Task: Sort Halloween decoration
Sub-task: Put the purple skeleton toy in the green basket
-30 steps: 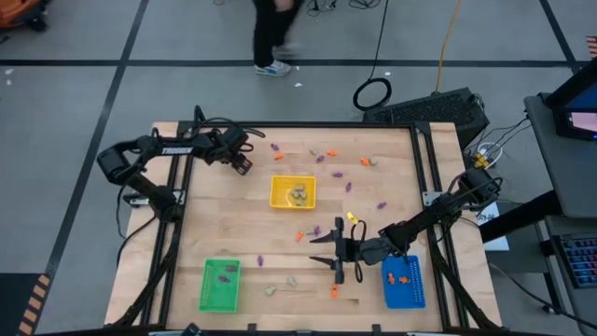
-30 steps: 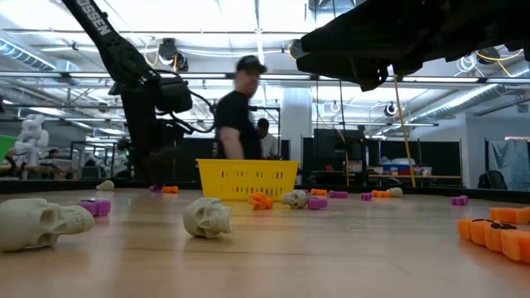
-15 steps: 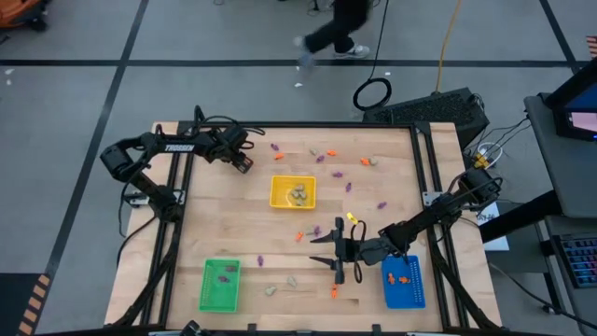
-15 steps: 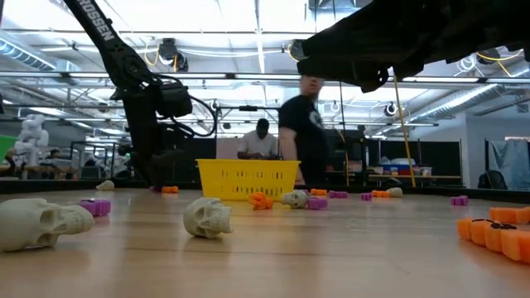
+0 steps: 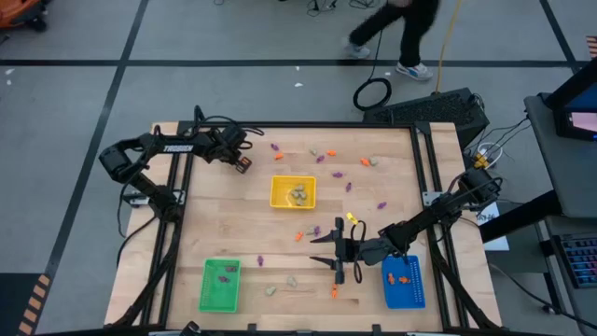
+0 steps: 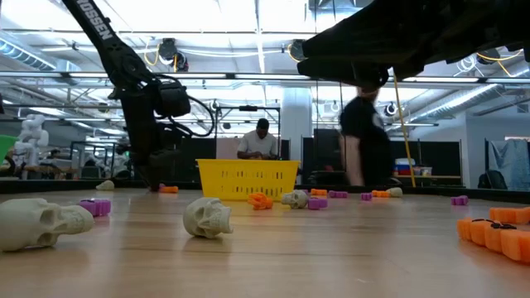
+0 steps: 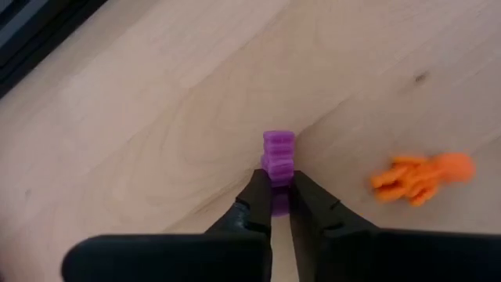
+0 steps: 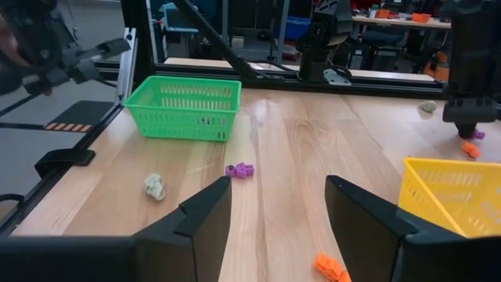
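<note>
Wooden table [image 5: 242,224] strewn with trinkets; person walking on floor beyond far edge. Left gripper [image 7: 280,192] at far left corner, fingers pinched on purple trinket [image 7: 278,153], still resting on wood; orange trinket [image 7: 423,174] lies near, untouched. Right gripper [image 8: 274,211] held near blue tray [image 5: 404,282], fingers spread, empty. Judged step: pickup for green tray [image 5: 220,285], where purple pieces are gathered. Grip appears taken low on trinket; straight vertical lift advised, squeeze kept firm, orange neighbour avoided, release made only once well inside tray walls.
</note>
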`<state>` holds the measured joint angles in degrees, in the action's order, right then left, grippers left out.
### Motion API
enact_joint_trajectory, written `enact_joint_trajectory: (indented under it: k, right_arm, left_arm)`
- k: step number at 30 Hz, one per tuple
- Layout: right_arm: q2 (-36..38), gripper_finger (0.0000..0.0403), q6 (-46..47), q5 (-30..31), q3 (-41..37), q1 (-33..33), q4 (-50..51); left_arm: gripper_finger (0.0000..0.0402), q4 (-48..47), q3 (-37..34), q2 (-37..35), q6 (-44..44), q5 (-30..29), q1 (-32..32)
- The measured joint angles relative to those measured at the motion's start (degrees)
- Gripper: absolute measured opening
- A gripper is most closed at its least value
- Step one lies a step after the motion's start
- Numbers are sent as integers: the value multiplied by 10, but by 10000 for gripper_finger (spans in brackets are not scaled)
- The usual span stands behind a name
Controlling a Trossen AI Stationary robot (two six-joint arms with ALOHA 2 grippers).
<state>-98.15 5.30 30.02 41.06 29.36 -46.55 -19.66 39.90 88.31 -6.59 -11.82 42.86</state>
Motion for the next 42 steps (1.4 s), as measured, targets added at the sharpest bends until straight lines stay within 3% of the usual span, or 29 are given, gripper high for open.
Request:
enact_joint_trajectory:
  k: [9,15,20,30,37,42]
  right_arm:
    - [0,192,0,0,0,0,2]
    - [0,192,0,0,0,0,1]
    - [0,192,0,0,0,0,1]
    - [0,192,0,0,0,0,1]
    - [0,192,5,0,0,0,1]
    - [0,192,9,0,0,0,1]
  left_arm:
    - [22,-66,0,-111,-1,12,-20]
    - [22,-79,1,-228,-14,113,-62]
    - [22,-78,1,-329,-38,145,-118]
    - [22,-45,2,-468,-95,164,-272]
    - [22,27,2,-479,-111,163,-417]
    - [22,42,2,-466,-111,123,-529]
